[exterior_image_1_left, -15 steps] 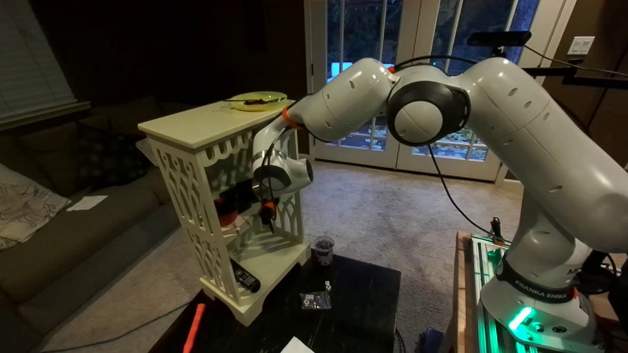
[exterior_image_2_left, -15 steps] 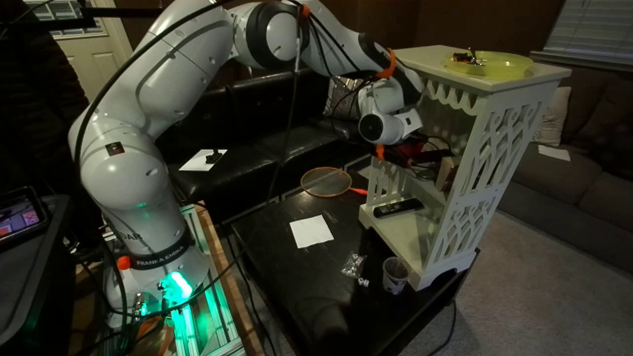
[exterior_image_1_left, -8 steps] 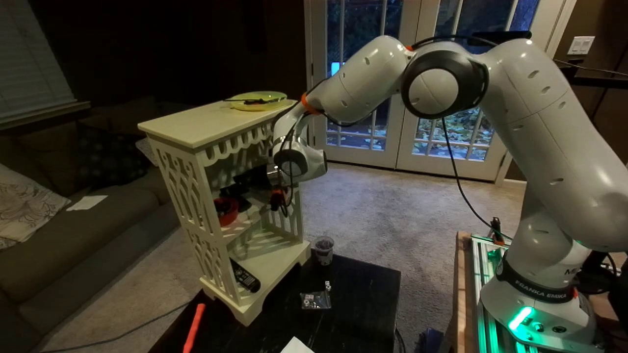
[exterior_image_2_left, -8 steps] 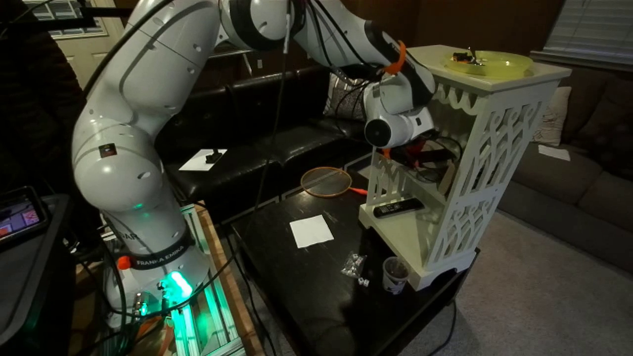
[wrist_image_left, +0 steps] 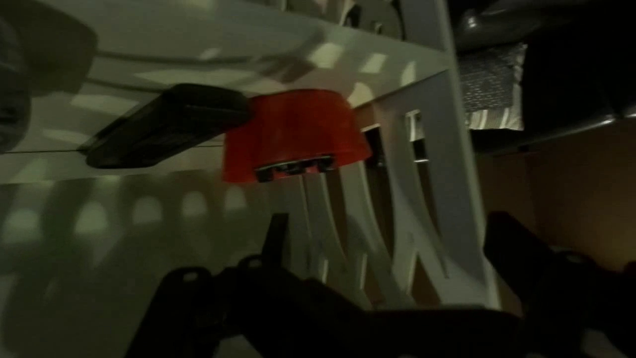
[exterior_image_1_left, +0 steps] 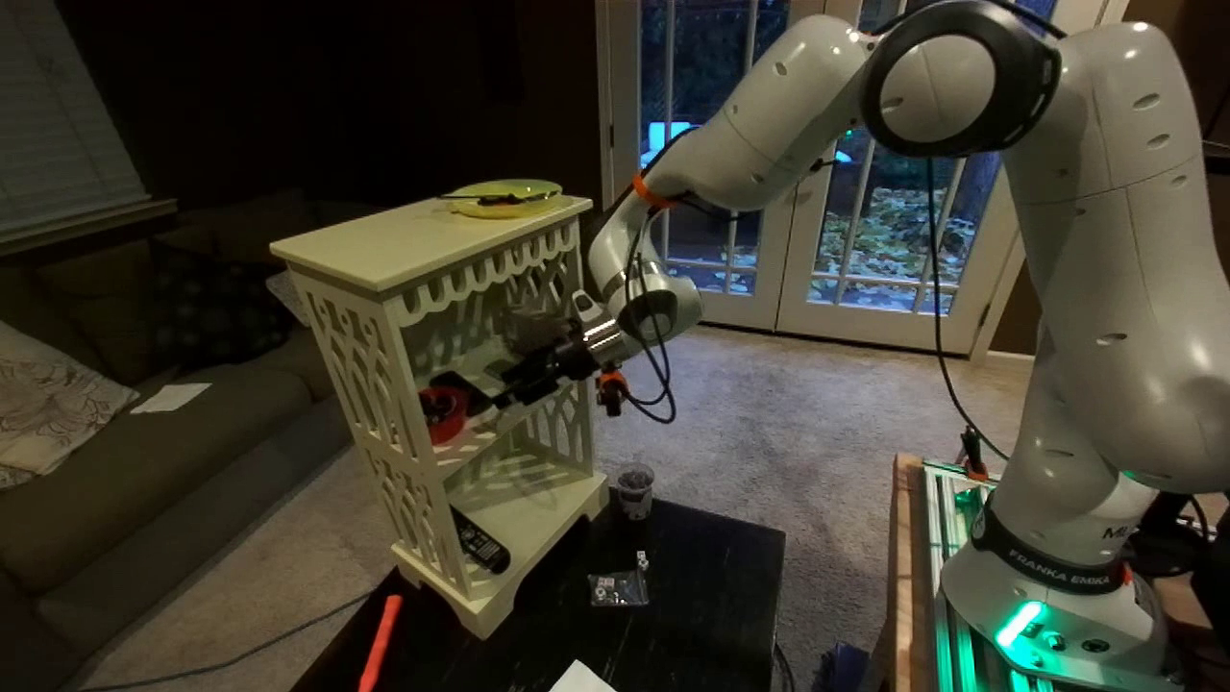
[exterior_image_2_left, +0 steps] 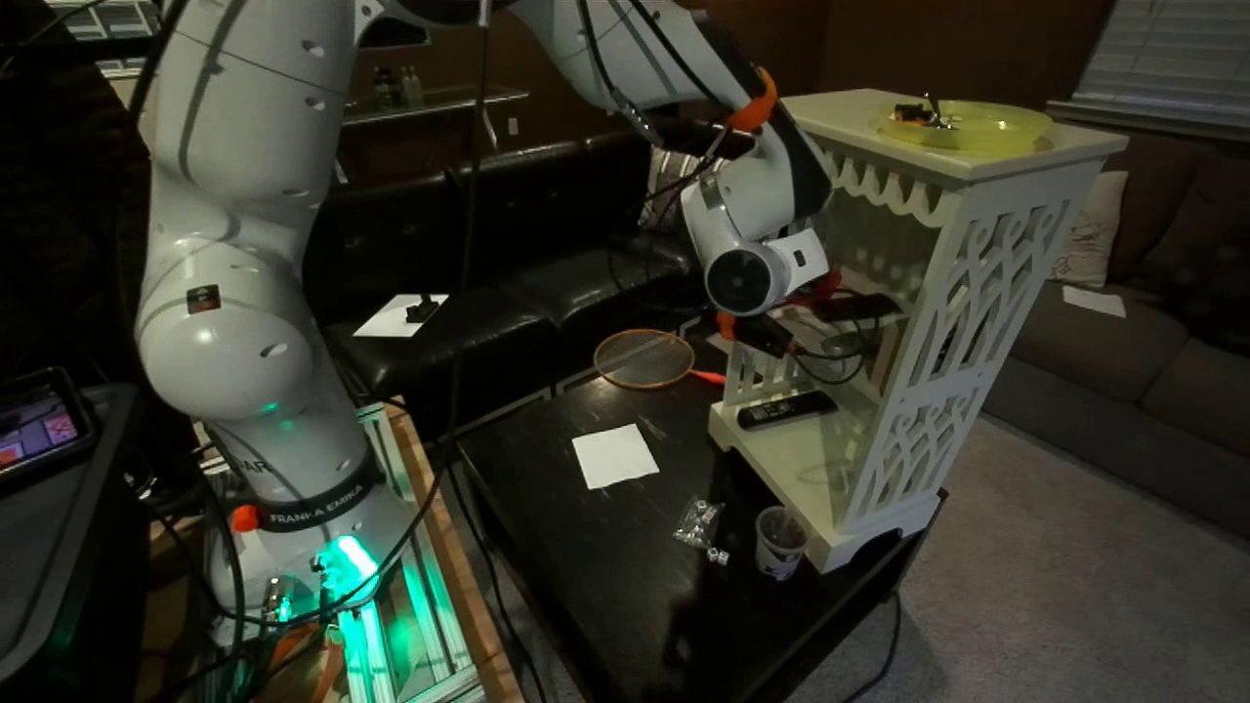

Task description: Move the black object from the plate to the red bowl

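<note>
The pale yellow-green plate lies on top of the white cabinet; it also shows in an exterior view. A small dark lump with a thin shiny piece beside it lies on the plate. The red bowl stands on the cabinet's middle shelf, and dark pieces show in it. In the wrist view the red bowl is tilted in the picture, with dark pieces at its mouth. My gripper is open and empty, at the front of the middle shelf, apart from the bowl. An exterior view shows the gripper too.
The white cabinet has lattice sides and a scalloped top edge. A dark remote-like thing lies against the bowl. A remote lies on the bottom shelf. A cup, a small bag, paper and a racket are on the table.
My gripper has drawn back out of the middle shelf towards the robot base, and the arm has folded up. The bowl shows more fully. The plate has not moved.
</note>
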Robot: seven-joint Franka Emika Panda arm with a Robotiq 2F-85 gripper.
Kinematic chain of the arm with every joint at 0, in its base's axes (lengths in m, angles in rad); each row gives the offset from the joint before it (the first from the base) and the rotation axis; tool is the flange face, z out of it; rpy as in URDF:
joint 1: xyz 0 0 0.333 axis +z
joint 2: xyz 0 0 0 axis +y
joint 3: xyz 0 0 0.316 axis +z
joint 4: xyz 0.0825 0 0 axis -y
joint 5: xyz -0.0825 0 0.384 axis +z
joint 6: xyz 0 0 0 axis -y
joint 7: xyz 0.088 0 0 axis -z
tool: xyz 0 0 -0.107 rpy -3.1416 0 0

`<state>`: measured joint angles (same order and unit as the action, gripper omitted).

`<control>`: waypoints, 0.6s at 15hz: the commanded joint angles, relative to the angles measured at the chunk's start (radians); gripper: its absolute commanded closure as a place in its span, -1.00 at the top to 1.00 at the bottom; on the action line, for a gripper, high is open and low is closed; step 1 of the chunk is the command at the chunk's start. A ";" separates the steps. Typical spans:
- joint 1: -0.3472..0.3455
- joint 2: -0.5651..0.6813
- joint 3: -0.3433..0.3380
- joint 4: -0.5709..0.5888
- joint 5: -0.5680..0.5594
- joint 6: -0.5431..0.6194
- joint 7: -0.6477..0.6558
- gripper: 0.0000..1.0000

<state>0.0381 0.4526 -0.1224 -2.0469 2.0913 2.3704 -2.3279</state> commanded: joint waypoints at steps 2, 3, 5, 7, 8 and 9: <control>-0.054 -0.225 -0.007 -0.275 -0.184 -0.132 0.124 1.00; -0.060 -0.262 -0.010 -0.312 -0.195 -0.127 0.148 1.00; -0.063 -0.346 -0.011 -0.383 -0.155 -0.077 0.146 1.00; -0.067 -0.431 -0.010 -0.443 -0.120 -0.027 0.138 1.00; -0.066 -0.467 -0.007 -0.460 -0.110 0.035 0.132 1.00; -0.068 -0.500 -0.002 -0.476 -0.107 0.087 0.129 1.00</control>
<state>-0.0277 0.1013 -0.1358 -2.4262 1.9547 2.3369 -2.2087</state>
